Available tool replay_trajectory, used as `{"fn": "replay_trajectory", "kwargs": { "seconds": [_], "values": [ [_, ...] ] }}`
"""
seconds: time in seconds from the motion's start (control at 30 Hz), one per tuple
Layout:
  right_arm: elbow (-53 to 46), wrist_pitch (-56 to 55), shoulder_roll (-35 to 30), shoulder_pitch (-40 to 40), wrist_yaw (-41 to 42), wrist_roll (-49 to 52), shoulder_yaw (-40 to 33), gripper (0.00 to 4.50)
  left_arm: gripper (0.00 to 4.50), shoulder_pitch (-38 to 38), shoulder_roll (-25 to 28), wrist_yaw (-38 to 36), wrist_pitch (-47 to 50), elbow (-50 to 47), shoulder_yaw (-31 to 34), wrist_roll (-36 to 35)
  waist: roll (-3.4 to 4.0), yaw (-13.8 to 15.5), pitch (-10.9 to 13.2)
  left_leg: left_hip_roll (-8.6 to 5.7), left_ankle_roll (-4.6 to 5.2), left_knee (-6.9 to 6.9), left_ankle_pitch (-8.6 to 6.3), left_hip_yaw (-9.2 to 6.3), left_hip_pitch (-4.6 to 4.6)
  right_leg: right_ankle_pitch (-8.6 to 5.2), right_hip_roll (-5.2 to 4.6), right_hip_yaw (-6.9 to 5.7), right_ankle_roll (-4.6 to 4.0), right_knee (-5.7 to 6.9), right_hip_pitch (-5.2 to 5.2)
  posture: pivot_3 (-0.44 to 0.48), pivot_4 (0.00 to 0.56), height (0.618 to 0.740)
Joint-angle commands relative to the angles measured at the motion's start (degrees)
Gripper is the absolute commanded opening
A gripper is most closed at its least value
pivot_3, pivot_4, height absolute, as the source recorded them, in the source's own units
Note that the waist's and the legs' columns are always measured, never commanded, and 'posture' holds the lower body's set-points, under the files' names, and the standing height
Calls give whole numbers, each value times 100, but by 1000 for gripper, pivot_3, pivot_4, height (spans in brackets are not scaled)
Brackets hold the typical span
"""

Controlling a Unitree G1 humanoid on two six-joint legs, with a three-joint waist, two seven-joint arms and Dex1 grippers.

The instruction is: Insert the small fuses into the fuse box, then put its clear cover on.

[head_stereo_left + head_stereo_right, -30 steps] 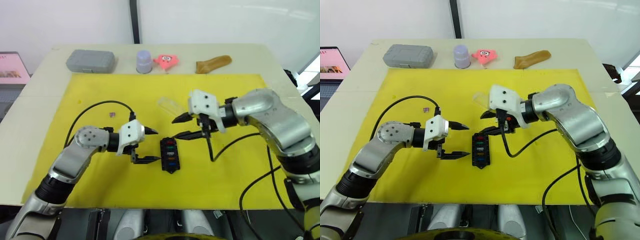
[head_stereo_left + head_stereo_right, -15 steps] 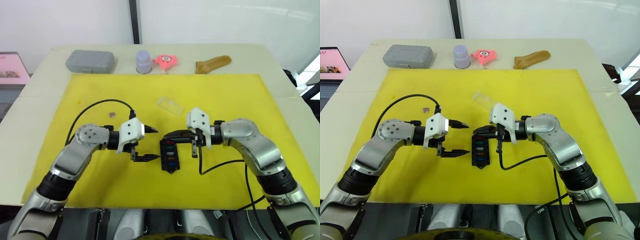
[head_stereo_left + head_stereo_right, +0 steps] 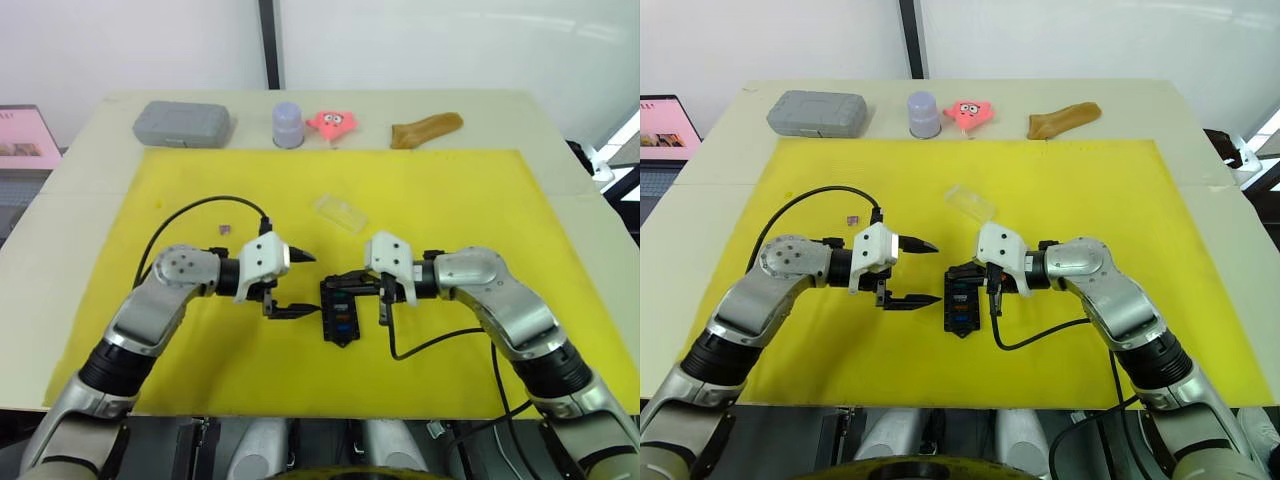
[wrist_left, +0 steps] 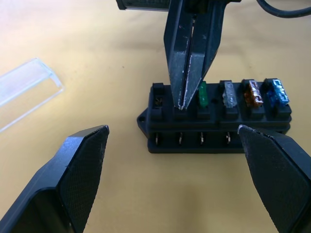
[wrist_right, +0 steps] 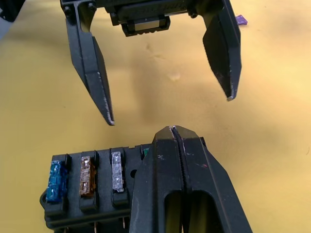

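While fingers pressed together, right gripper (image 4: 187,104) touches fuse box (image 3: 339,310) top at a slot beside the green fuse (image 4: 203,94). Left gripper (image 3: 300,284): spread wide, empty, just beside box. Clear cover (image 3: 340,212): on yellow mat (image 3: 470,200), apart.

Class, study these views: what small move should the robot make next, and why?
Probably lift the right pincer straight up off the fuse box. Its shut tips rest on the slot beside the green fuse, hiding whether anything is seated there. The end slot beyond looks empty, and a purple fuse lies loose on the mat, so clearing the box likely comes first.
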Motion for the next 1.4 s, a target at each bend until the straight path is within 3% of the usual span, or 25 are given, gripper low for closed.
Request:
{"fn": "replay_trajectory", "kwargs": {
  "seconds": [0.03, 0.17, 0.3, 0.33, 0.4, 0.63, 0.8, 0.93, 1.13, 1.27, 1.4],
  "values": [
    [-457, 496, 108, -201, -189, 569, -539, 19, 4500, -26, -55, 83, -112, -65, 247, -126, 1, -3, 0, 0, 0, 0, 0, 0, -1, 0, 0, 0, 0, 0, -1, 0, 150, 740],
    [-851, 1021, -145, -309, -209, 1217, -1245, 19, 4500, 130, 18, 160, 67, -205, 601, -402, 2, -9, 1, 0, 0, 0, 0, 0, -5, 0, 0, 0, 0, 2, -7, 0, 150, 740],
    [-882, 1384, -817, -31, -137, 1608, -2125, 19, 4500, 400, 144, 345, 240, -375, 1060, -625, 1, 18, 1, 0, 0, -1, 0, 0, -5, 0, -1, 0, 0, 0, -5, 0, 150, 740],
    [-780, 1334, -996, 106, -148, 1544, -2303, 257, 4500, 481, 185, 400, 334, -428, 1200, -708, 1, 30, 0, 0, 1, 0, -1, -2, -4, 0, -1, 0, 0, -2, 0, 0, 150, 740],
    [-498, 1253, -1351, 405, -155, 1410, -2665, 823, 4500, 694, 303, 508, 681, -479, 1600, -990, 0, 29, 0, 0, 3, -1, -2, -2, -3, 0, -2, 0, 0, -5, 4, 0, 150, 740],
    [461, 713, -2146, 1228, -113, 1109, -3822, 4349, 4500, 1922, 1114, 526, 2027, -135, 3510, -2075, 7, -35, 4, 4, 3, -8, -2, 5, 4, 0, 0, 4, 0, -1, 1, 0, 150, 740],
    [794, 582, -2310, 1505, -183, 1099, -4306, 4437, 4500, 2287, 1546, 697, 2999, 920, 4760, -2645, 7, 7, 4, 4, 3, -8, -2, 5, 5, 0, 0, 3, 0, -3, 6, 0, 150, 740],
    [644, 711, -2198, 1252, -336, 1217, -4108, 4437, 4500, 2032, 1531, 952, 3905, 1077, 5008, -3183, 7, 58, 4, 3, 6, -6, -4, 3, 6, 0, -3, 3, 0, -5, 12, 0, 150, 740],
    [-284, 1242, -1702, 417, -575, 1724, -3120, 4437, 4500, 859, 1358, 1664, 5851, 1767, 4789, -3974, 6, 6, 4, 3, 4, -8, -4, 2, 5, 0, -2, 3, 0, 0, 4, 0, 150, 740],
    [-675, 1584, -1319, -58, -801, 2020, -2676, 4437, 4500, 78, 1184, 2107, 6748, 2544, 4875, -4085, 6, -16, 3, 2, 2, -6, -2, 3, 1, 0, -2, 3, 0, 4, -4, 0, 150, 740],
    [-1040, 1806, -650, -600, -1073, 2277, -2058, 4437, 4500, -825, 900, 2574, 7017, 3668, 5027, -3897, 0, -15, 0, 0, -3, -1, 1, 3, 0, 0, -1, 2, 0, 14, -10, 0, 150, 740]
  ]
}}
